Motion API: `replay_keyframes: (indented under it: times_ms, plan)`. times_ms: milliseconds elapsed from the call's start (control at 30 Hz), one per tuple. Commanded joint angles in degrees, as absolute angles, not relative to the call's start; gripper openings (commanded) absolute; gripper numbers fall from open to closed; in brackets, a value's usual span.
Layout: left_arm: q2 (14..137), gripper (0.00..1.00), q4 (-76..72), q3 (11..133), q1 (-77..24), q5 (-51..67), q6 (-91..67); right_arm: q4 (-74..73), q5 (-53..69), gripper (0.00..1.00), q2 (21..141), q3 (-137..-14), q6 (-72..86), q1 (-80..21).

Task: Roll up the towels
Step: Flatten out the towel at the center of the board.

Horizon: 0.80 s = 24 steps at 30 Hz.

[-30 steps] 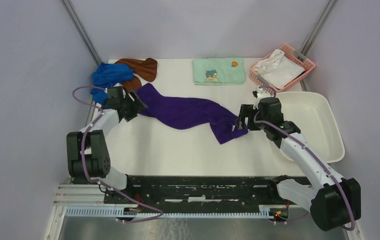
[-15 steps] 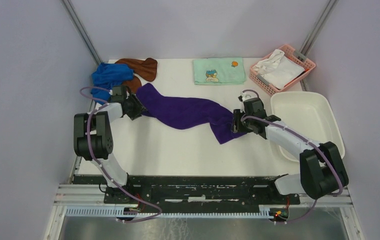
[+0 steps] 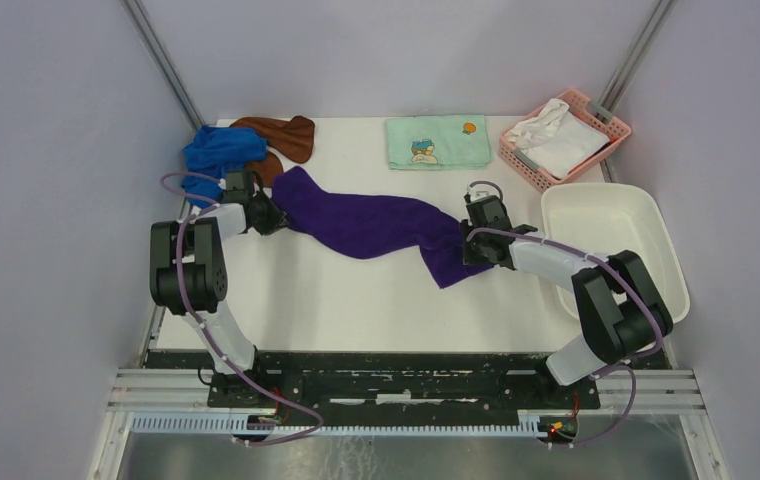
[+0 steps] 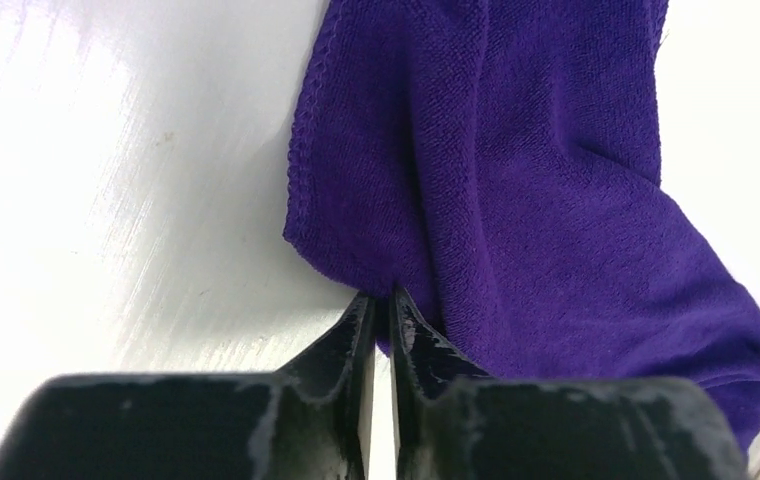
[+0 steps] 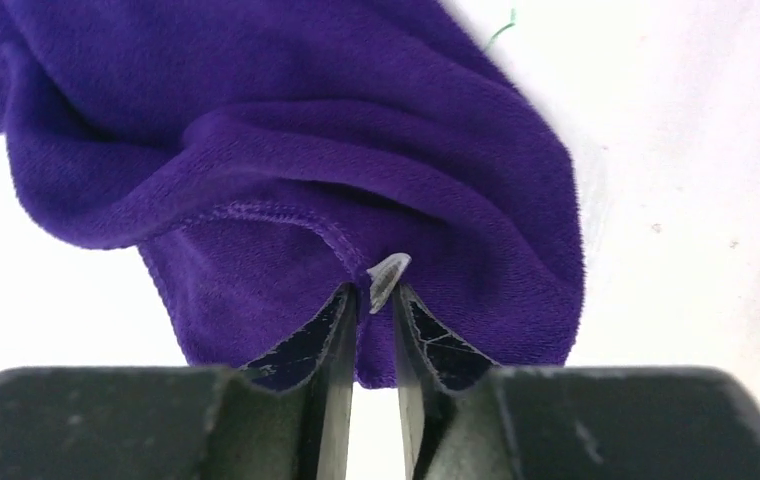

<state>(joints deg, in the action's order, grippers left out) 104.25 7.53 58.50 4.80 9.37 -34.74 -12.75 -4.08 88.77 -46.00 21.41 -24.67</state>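
The dark purple towel [image 3: 376,225] lies stretched and crumpled across the middle of the table. My left gripper [image 3: 272,217] is shut on its left end; in the left wrist view the jaws [image 4: 383,297] pinch the hemmed edge of the purple cloth [image 4: 516,180]. My right gripper [image 3: 469,247] is shut on its right end. There the jaws [image 5: 376,290] squeeze a fold of the purple cloth [image 5: 306,130] beside a small white label [image 5: 388,275]. The royal blue towel [image 3: 218,150] and the rust-brown towel [image 3: 278,135] sit bunched at the back left.
A pale green cartoon-print towel [image 3: 437,141] lies flat at the back centre. A pink basket [image 3: 611,122] holding a white cloth [image 3: 556,138] stands at the back right. A white tub [image 3: 656,235] sits along the right edge, close to my right arm.
Both arms reached further onto the towel's ends, and both sets of jaws, open a second ago, closed on the purple cloth. The towel itself has barely shifted.
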Motion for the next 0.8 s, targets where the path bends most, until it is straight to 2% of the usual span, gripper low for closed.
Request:
replay_keyframes:
  times_ms: [0,67,100,367,633,767]
  plan:
    - [105.1,0.11,9.3,60.1,4.9,9.3,-34.8,-11.8,-12.1,0.21,88.1,-48.5,21.6,-24.7]
    - [104.0,0.03,10.9,61.0,4.9,8.6,-33.4,-13.7,-14.7,0.05,86.9,-49.2,21.2,-24.7]
    - [103.2,0.03,11.9,61.6,4.9,7.9,-32.8,-14.7,-16.3,0.01,85.9,-49.5,21.1,-24.7]
    - [91.3,0.03,22.8,67.7,5.5,-0.8,-25.0,-25.6,-26.9,0.01,73.7,-53.9,20.2,-24.6]
    - [75.5,0.03,31.2,71.0,5.5,-13.2,-18.3,-34.8,-30.4,0.0,62.7,-60.0,18.7,-24.6]
    - [70.8,0.03,32.8,72.2,5.5,-16.4,-17.0,-35.0,-31.8,0.0,61.0,-63.2,16.8,-24.5]
